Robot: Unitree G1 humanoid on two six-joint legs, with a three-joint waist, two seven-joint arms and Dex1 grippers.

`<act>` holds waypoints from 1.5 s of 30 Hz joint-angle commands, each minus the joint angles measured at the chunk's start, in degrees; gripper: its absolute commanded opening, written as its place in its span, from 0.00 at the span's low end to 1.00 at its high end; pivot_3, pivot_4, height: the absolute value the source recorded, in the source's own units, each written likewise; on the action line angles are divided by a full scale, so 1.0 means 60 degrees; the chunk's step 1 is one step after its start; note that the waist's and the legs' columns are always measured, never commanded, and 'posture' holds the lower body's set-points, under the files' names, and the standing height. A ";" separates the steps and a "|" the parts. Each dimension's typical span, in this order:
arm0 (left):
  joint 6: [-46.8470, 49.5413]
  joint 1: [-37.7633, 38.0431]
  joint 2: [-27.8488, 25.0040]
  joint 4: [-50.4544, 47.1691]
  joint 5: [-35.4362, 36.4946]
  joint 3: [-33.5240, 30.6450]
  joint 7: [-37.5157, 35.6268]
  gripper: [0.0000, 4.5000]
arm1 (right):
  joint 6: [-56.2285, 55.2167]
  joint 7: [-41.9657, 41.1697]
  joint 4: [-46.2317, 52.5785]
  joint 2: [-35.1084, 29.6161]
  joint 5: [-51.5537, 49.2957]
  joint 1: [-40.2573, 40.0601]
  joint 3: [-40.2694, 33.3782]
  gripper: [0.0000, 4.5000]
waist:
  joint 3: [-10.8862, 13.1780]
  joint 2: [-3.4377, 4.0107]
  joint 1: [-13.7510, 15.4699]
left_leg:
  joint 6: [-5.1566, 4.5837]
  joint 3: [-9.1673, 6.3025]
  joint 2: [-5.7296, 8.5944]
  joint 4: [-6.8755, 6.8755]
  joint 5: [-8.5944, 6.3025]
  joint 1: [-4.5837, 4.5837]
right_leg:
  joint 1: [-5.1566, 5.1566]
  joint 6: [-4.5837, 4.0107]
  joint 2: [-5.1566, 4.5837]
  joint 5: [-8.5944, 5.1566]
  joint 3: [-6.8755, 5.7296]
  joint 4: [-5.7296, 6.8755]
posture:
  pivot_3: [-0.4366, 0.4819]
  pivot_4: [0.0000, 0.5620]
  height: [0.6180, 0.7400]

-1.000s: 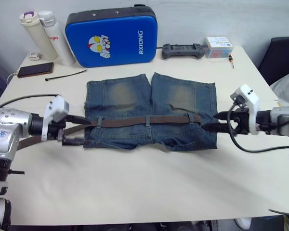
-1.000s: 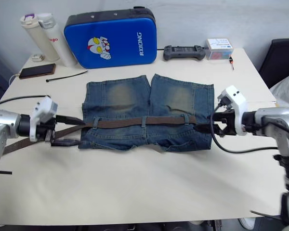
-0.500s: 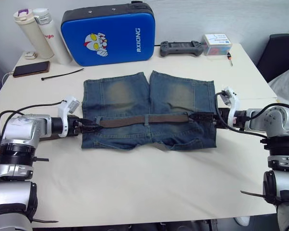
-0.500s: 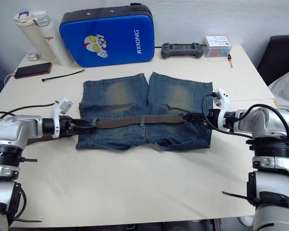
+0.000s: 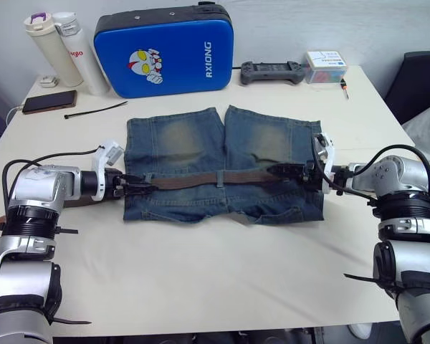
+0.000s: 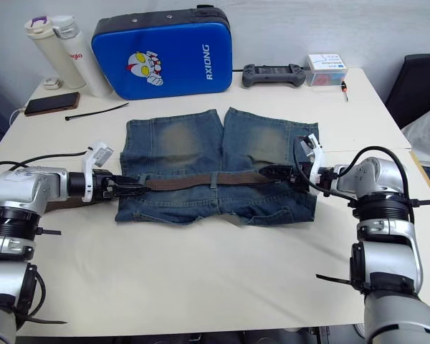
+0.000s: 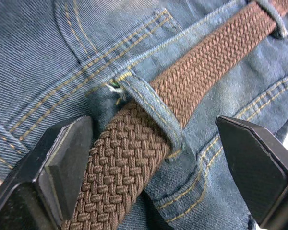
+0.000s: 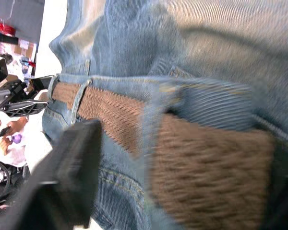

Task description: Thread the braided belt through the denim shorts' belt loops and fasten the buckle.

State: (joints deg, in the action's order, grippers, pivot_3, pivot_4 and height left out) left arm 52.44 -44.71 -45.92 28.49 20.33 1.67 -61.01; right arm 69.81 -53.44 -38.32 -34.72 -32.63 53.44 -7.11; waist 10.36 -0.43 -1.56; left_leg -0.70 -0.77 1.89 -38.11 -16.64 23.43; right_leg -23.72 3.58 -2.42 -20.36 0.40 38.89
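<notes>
Both grippers have slid in over the denim shorts (image 5: pixel 222 168). Left gripper (image 7: pixel 153 158) sits open, braided belt (image 7: pixel 134 158) and a belt loop (image 7: pixel 151 115) between its jaws. Right gripper (image 6: pixel 276 173) straddles the belt's other end, also open. Blue case (image 5: pixel 165 50) and cable tie (image 5: pixel 97 110) lie beyond.

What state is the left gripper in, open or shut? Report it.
Open. In the left wrist view, the left gripper's fingers stand apart on either side of the braided belt, not pinching it.

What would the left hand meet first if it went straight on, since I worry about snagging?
Probably the narrow blue denim belt loop arched over the dark-brown braided belt, dead ahead between the open left hand's black fingers. Depth is uncertain.
</notes>
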 commanded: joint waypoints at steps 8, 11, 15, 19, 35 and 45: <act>0.0416 0.0538 -0.0823 -0.1102 0.1080 -0.0782 -0.1598 0.00 | -0.3255 -0.2047 0.3658 -0.0678 0.0101 -0.1858 0.0188 0.10 | 0.0000 0.0000 0.0000 | 0.0004 -0.0001 0.0000 -0.0001 -0.0002 -0.0001 | 0.0000 0.0000 0.0001 0.0000 -0.0001 0.0005 | 0.48 0.27 1.00; 0.0205 0.0777 -0.1166 -0.1329 0.1201 -0.0784 -0.2120 0.00 | -0.4270 -0.2198 0.4905 -0.0804 0.0393 -0.2704 0.0422 0.10 | 0.0000 0.0000 -0.0003 | 0.0005 -0.0002 0.0000 0.0000 -0.0004 -0.0001 | 0.0000 0.0000 0.0001 0.0000 -0.0001 0.0004 | 0.48 0.27 1.00; -0.0168 0.1013 -0.1446 -0.1477 0.1331 -0.0933 -0.2554 0.00 | -0.5739 -0.2346 0.6753 -0.0928 0.0795 -0.4138 0.0795 0.10 | -0.0001 -0.0001 0.0007 | 0.0009 -0.0009 -0.0001 0.0004 -0.0007 -0.0004 | 0.0001 0.0000 0.0003 0.0000 -0.0003 0.0003 | 0.48 0.27 1.00; -0.0441 0.1766 -0.1675 -0.2500 0.1962 -0.1303 -0.3425 0.00 | -0.6942 -0.1965 0.8005 -0.0824 0.1063 -0.5085 0.0695 0.10 | -0.0001 -0.0001 -0.0008 | 0.0006 -0.0003 -0.0001 -0.0001 -0.0008 -0.0011 | 0.0009 0.0000 0.0002 0.0000 0.0003 0.0001 | 0.48 0.27 1.00; -0.4196 0.7626 -0.4484 -0.6475 0.3042 -0.1256 -0.5247 0.00 | -1.8621 -0.3836 0.7230 -0.1297 0.3287 -1.0147 0.0008 0.10 | -0.0007 -0.0015 0.0011 | -0.0064 -0.0010 -0.0009 0.0057 -0.0070 -0.0198 | 0.0229 -0.0004 0.0002 -0.0003 -0.0002 -0.0162 | 0.48 0.27 1.00; -0.4830 0.8172 -0.5102 -0.6361 0.2220 -0.0439 -0.5240 0.00 | -2.2534 -0.2774 0.4577 -0.2190 0.3611 -1.0197 0.1131 0.32 | -0.0006 -0.0022 0.0000 | -0.0058 -0.0010 -0.0012 0.0158 -0.0074 -0.0377 | 0.0381 -0.0025 0.0005 -0.0019 -0.0004 -0.0207 | 0.48 0.27 1.00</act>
State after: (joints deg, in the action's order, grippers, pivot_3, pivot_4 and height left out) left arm 22.84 3.62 -74.51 -10.31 34.13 -0.93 -86.06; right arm -64.68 -71.04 -9.88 -46.24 -8.87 -6.91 -0.01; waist 10.33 -0.56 -1.56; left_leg -1.05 -0.83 1.82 -37.17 -17.09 21.17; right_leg -21.44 3.43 -2.39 -20.49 0.37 37.67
